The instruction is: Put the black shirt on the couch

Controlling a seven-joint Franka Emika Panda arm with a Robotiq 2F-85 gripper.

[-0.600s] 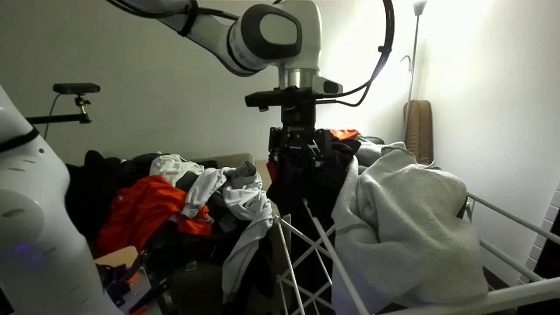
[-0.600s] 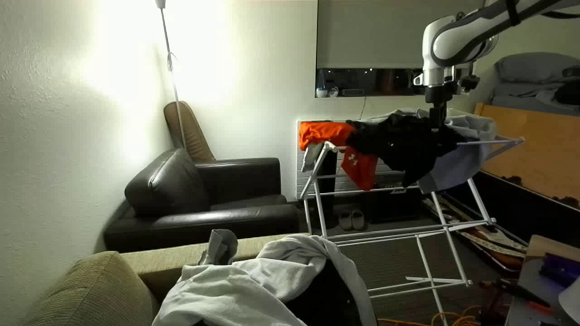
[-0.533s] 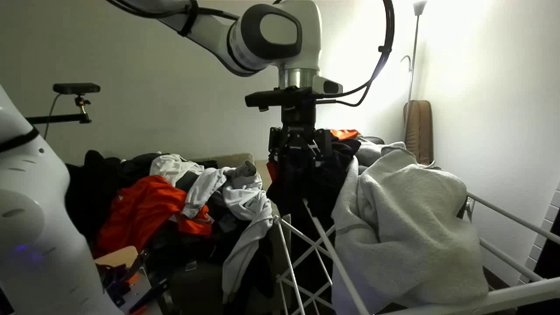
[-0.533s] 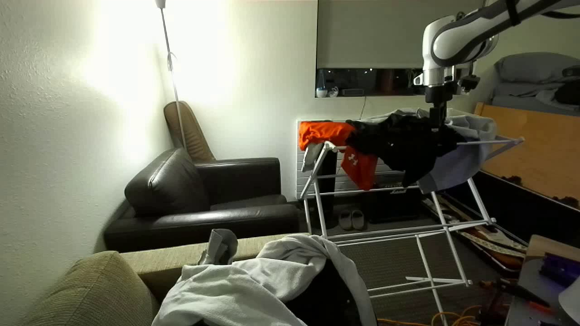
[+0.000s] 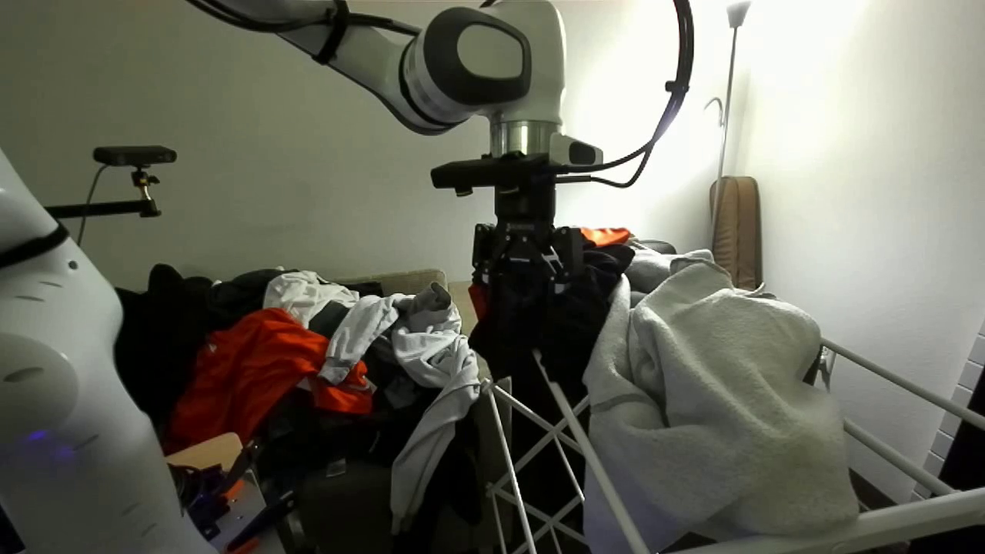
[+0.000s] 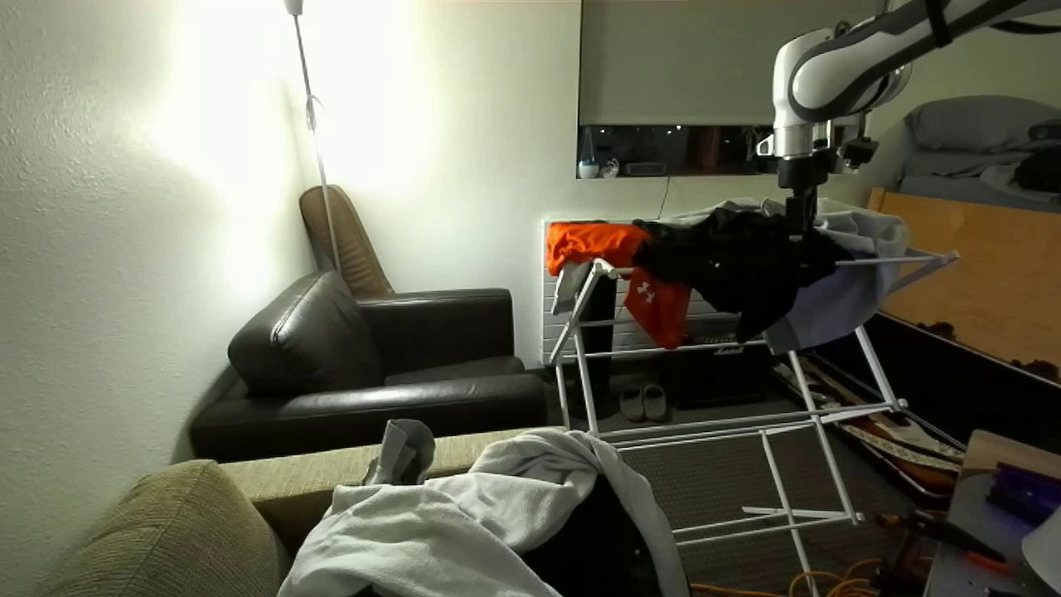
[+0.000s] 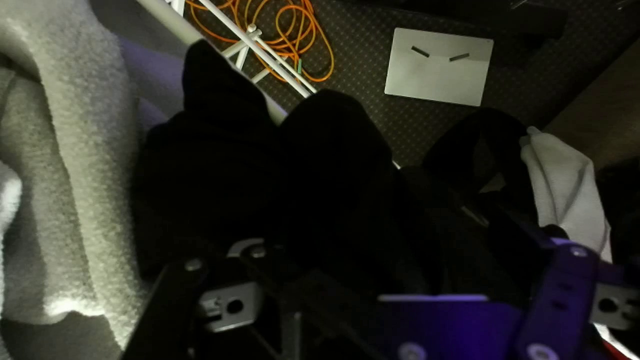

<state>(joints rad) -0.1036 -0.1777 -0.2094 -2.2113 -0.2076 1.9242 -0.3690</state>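
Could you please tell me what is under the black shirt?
The black shirt lies over the white drying rack, with carpet below; what its folds cover cannot be seen.

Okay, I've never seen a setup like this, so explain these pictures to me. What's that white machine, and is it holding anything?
That white machine is a robot arm, jointed somewhat like yours, with a black gripper where a hand would be. Two viewpoints look in from the room, outside the robot. The close-up comes from the wrist camera, looking down past the gripper.

Underneath stands a white drying rack. Draped over it are a black shirt, an orange-red garment and a thick pale grey cloth.

As for holding: the gripper points straight down at the black shirt and looks open, so it probably isn't gripping anything yet. Black against black hides its tips, though, so I can't rule out some of the shirt between them.
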